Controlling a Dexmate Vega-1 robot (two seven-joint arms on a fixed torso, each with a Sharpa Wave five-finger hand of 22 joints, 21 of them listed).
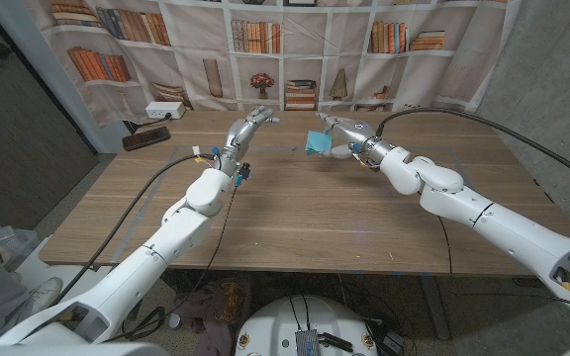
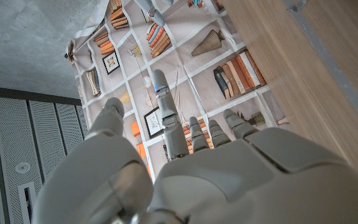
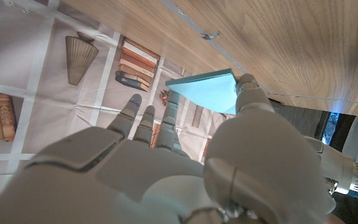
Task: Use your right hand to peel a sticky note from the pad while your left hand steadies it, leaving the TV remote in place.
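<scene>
The right hand (image 1: 339, 129) is raised over the far middle of the wooden table (image 1: 295, 213), pinching a blue sticky note (image 1: 317, 142) that hangs clear of the tabletop. The left hand (image 1: 248, 123), to its left, is lifted with fingers spread, grasping nothing. A dark remote (image 1: 145, 137) lies at the far left corner, beside a white box (image 1: 165, 110)
</scene>
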